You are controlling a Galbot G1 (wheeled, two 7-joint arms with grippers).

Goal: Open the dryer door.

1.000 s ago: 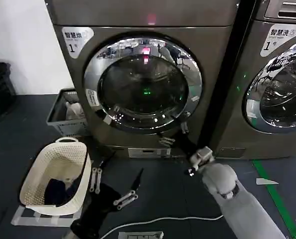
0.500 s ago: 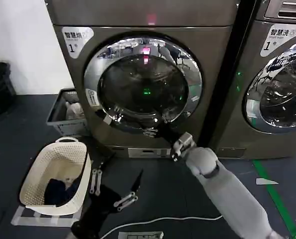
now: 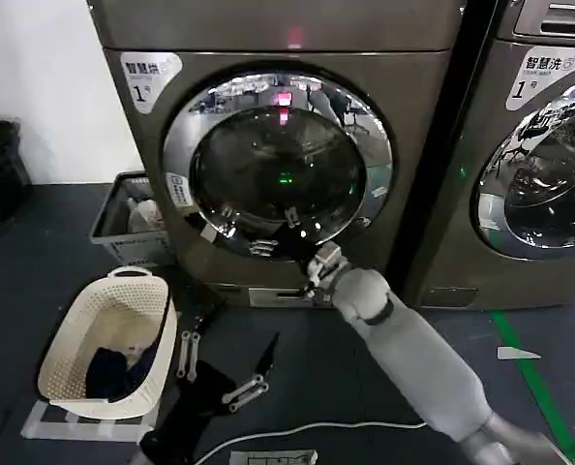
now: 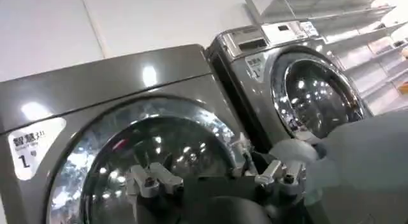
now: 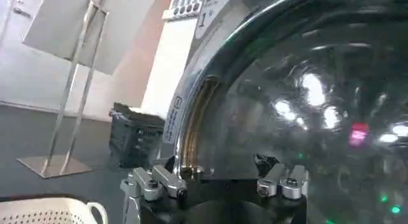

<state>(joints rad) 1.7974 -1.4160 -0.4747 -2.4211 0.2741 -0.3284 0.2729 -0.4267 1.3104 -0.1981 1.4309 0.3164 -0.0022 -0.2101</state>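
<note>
Reaching up to the lower edge of the dryer door (image 3: 278, 160), the right gripper (image 3: 302, 254) spreads wide and empty, seemingly to hook its chrome ring, while the left gripper (image 3: 215, 363) hangs open near the floor.

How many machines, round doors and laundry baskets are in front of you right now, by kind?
Machines: 2, the dryer and the other machine
Round chrome doors: 2, the dryer door and the other machine's door
Baskets: 2, cream basket and grey basket
Total: 6

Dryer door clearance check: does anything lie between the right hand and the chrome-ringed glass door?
Nothing: in the head view the right hand is at the lower rim of the chrome-ringed round dryer door, no object between.
</note>
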